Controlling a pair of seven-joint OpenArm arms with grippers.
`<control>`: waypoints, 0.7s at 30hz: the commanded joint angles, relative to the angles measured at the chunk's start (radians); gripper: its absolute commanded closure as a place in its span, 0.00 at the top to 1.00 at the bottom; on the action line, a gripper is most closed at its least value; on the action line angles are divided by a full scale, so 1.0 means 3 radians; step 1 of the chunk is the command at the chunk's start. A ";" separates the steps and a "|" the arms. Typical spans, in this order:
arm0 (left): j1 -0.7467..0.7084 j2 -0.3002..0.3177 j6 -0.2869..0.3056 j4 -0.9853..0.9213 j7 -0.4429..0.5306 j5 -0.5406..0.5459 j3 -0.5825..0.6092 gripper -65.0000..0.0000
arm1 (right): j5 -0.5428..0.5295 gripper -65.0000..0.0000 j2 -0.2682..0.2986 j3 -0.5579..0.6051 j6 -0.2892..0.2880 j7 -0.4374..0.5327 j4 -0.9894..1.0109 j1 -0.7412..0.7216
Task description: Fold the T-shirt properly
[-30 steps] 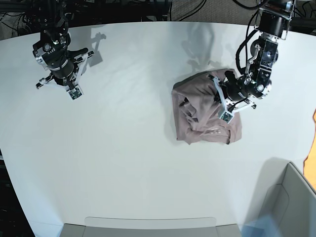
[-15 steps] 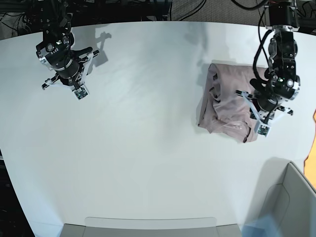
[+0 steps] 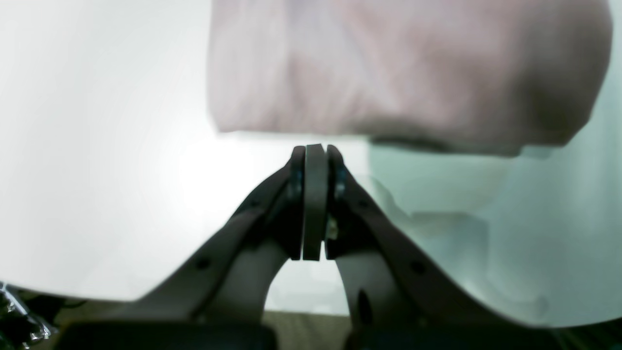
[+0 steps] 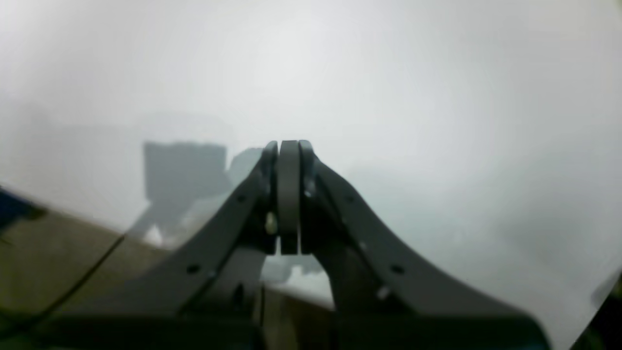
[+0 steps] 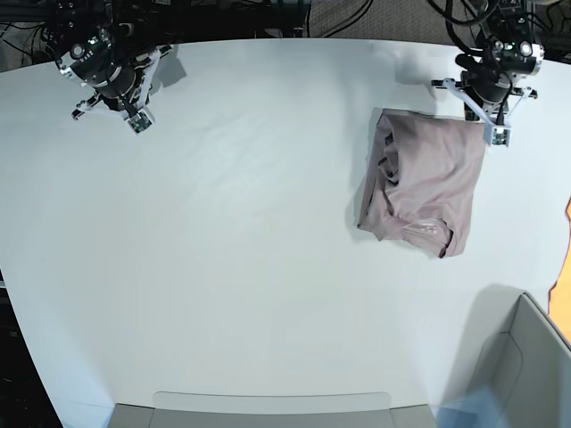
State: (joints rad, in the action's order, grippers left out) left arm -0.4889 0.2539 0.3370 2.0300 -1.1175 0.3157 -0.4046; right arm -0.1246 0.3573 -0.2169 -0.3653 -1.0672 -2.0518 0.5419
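The dusty mauve T-shirt lies folded into a compact, wrinkled rectangle on the right side of the white table. My left gripper is just beyond the shirt's far right corner, off the cloth, with its jaws pressed together and nothing between them. In the left wrist view the blurred T-shirt lies just ahead of the shut left gripper. My right gripper is at the table's far left corner, shut and empty. The right wrist view shows the right gripper over bare table only.
A grey bin stands at the near right corner. A flat grey tray edge runs along the near side. An orange object pokes in at the right edge. Dark cables and frame run behind the table's far edge.
The shirt slid right with the left gripper, then stayed put. The left gripper lifted off it and drew back to the far edge. The right arm also retreated toward the far left corner.
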 commanded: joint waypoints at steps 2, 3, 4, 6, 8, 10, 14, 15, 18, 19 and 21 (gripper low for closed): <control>-0.0189 -0.0020 0.0004 0.0074 0.0030 0.0004 -0.0096 0.00 | -0.0027 0.00 0.0060 -0.0088 0.0003 0.0051 -0.0068 0.0181; -0.0271 -0.0030 0.0004 0.0079 0.0035 0.0004 -0.0137 0.00 | -0.0027 0.00 0.0116 -0.0118 0.0003 0.0108 -0.0068 0.0278; -0.0373 -0.0030 0.0004 0.0079 0.0035 0.0004 -0.0188 0.00 | -0.0043 0.00 0.0172 -0.0154 0.0003 0.0194 -0.0068 0.0401; -0.0521 -0.0036 0.0004 0.0079 0.0035 0.0004 -0.0260 0.00 | -0.0242 0.00 0.0249 -0.0251 0.0003 0.0368 -0.0068 0.0610; -0.0685 -0.0051 0.0004 0.0079 0.0035 0.0004 -0.0342 0.00 | -0.0600 0.00 0.0372 -0.0395 0.0003 0.0425 -0.0068 0.0820; -0.0828 -0.0133 0.0004 0.0079 0.0050 0.0004 -0.0434 0.00 | -0.0989 0.00 0.0505 -0.0558 0.0003 0.0425 -0.0068 0.0943; -0.1114 -0.0256 0.0004 0.0079 0.0234 0.0004 -0.0613 0.00 | -0.1423 0.00 0.0622 -0.0886 0.0003 0.0425 -0.0063 0.1142; -0.1217 -0.0281 0.0004 0.0079 0.0280 0.0004 -0.0654 0.00 | -0.1429 0.00 0.0632 -0.0927 0.0003 0.0425 -0.0063 0.1188; -0.1421 -0.0348 0.0004 0.0079 0.0296 0.0004 -0.0685 0.00 | -0.1352 0.00 0.0638 -0.0932 0.0003 0.0425 -0.0063 0.1316; -0.1467 -0.0368 0.0004 0.0079 0.0296 0.0004 -0.0679 0.00 | -0.1301 0.00 0.0638 -0.0927 0.0003 0.0425 -0.0063 0.1378; -0.1529 -0.0409 0.0004 0.0079 0.0296 0.0004 -0.0674 0.00 | -0.1239 0.00 0.0617 -0.0911 0.0003 0.0430 -0.0063 0.1454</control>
State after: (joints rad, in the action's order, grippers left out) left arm -0.9333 0.1287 0.3382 2.0380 -1.0420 0.3145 -0.6029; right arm -0.4908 0.5304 -0.4820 -0.3637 -0.9466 -2.0563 0.9726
